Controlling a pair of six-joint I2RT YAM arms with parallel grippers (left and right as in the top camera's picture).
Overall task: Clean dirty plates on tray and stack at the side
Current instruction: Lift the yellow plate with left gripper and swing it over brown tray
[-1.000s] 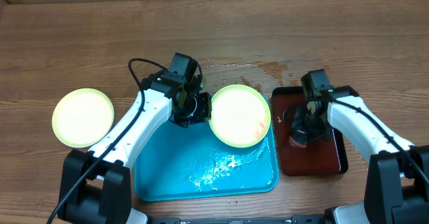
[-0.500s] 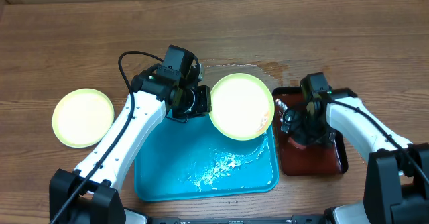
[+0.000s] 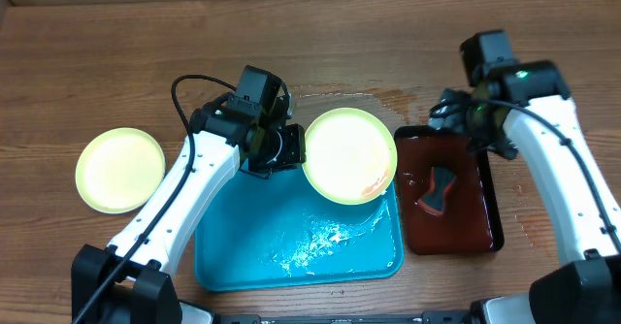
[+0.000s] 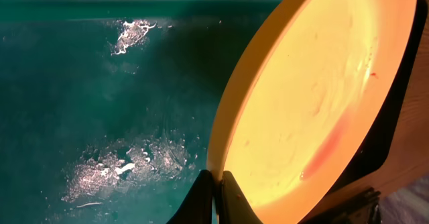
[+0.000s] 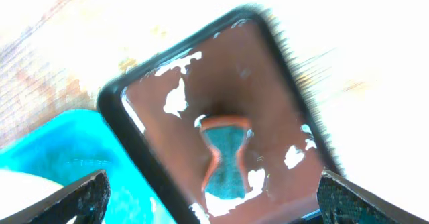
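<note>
My left gripper [image 3: 295, 153] is shut on the rim of a pale yellow plate [image 3: 345, 153], holding it tilted over the far right corner of the turquoise tray [image 3: 238, 251]. In the left wrist view the black fingers [image 4: 201, 200] pinch the plate [image 4: 315, 96] at its edge, and a red smear [image 4: 328, 150] shows on its face. A second pale yellow plate [image 3: 120, 169] lies flat on the table at the left. My right gripper [image 3: 458, 113] hangs open above the far edge of the dark red-brown tray [image 3: 480, 222], holding nothing.
A teal sponge [image 3: 437, 190] with an orange edge lies on the red-brown tray; the right wrist view shows the sponge [image 5: 224, 153] below the right gripper [image 5: 213, 200]. White foam [image 3: 315, 242] streaks the turquoise tray. A wet patch [image 3: 388, 99] marks the table behind the trays.
My right gripper opened, left the sponge on the red-brown tray and rose toward the far side. The left arm lifted the plate a little, then held still.
</note>
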